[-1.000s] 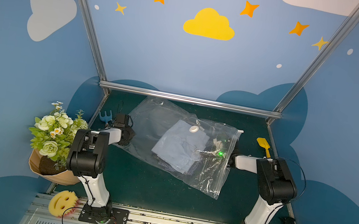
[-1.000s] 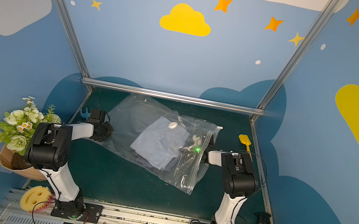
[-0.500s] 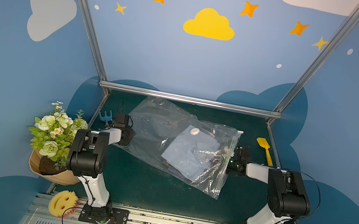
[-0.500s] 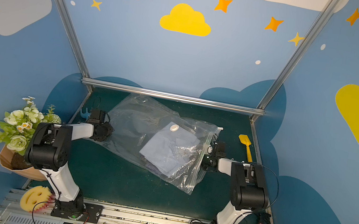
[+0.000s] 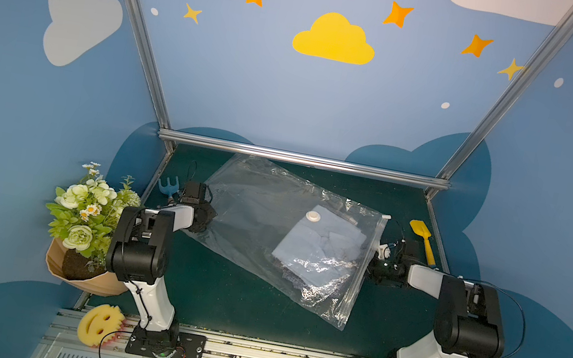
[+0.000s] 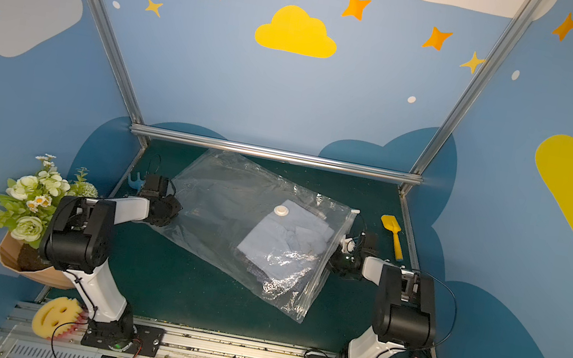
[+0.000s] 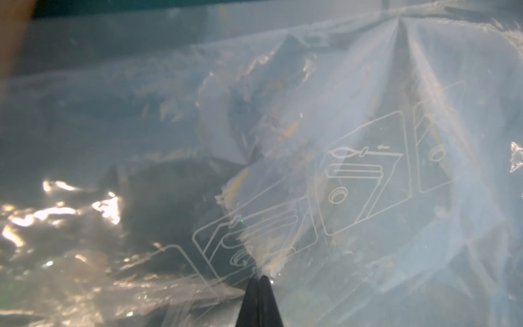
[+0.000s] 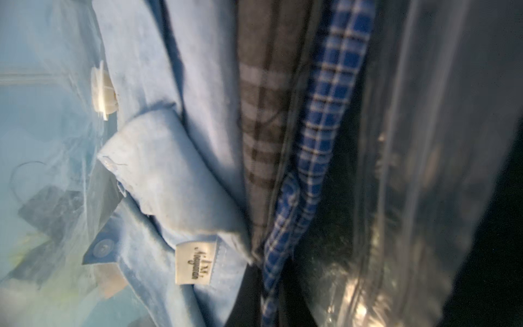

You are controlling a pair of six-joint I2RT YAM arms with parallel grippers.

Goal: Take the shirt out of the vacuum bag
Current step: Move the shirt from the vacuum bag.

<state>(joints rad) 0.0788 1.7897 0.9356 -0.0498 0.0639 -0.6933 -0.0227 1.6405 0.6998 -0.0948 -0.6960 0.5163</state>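
The vacuum bag (image 5: 257, 222) is lying slantwise across the green table (image 5: 234, 310), with its zip-seal edge (image 5: 358, 280) facing the right arm and its small white slider clip (image 5: 386, 216) sitting at that edge's far end. The light blue shirt (image 5: 320, 249) is resting folded inside the bag, just behind the zip-seal edge, with the round white valve (image 5: 313, 215) over its far corner. The left tool (image 7: 259, 279) is pinching a fold of the bag's clear plastic at the opposite edge. The right tool (image 5: 371, 266) is sitting at the zip-seal edge with its fingers pressed together; whether it is gripping cloth or plastic I cannot tell. In the right wrist view, blue checked cloth (image 8: 325, 113) and grey checked cloth (image 8: 263, 99) are lying beside the shirt.
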